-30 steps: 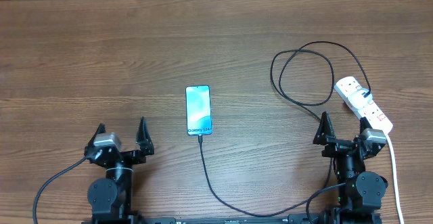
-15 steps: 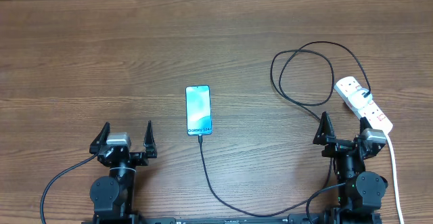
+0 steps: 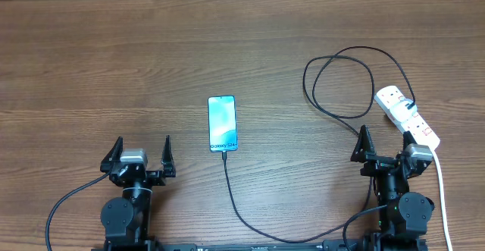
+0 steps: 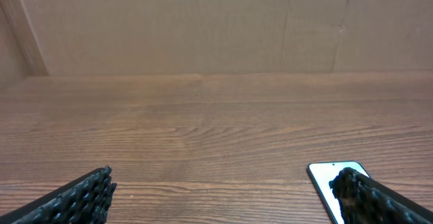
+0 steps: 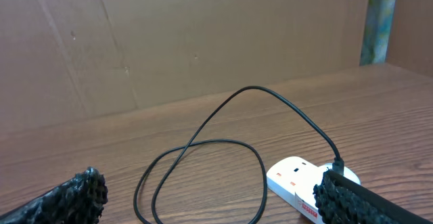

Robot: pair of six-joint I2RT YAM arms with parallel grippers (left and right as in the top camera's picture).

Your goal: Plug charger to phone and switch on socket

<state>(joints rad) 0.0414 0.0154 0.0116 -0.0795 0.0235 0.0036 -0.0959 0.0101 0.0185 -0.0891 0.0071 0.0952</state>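
Note:
The phone [image 3: 222,123] lies flat mid-table with its light blue screen up; its top corner also shows in the left wrist view [image 4: 328,181]. The black charger cable [image 3: 231,194] joins the phone's near end, runs along the front and loops [image 3: 341,80] to the white socket strip [image 3: 407,117] at the right. The loop [image 5: 203,163] and the strip [image 5: 294,178] show in the right wrist view. My left gripper [image 3: 140,154] is open and empty, left of and nearer than the phone. My right gripper [image 3: 386,145] is open and empty beside the strip.
The strip's thick white cord [image 3: 442,198] runs down the right side past the right arm. A brown cardboard wall [image 4: 203,21] stands at the table's far edge.
The left gripper shifted slightly right and nearer between one second and half a second ago, then stayed still. The right arm, phone and cable have not moved.

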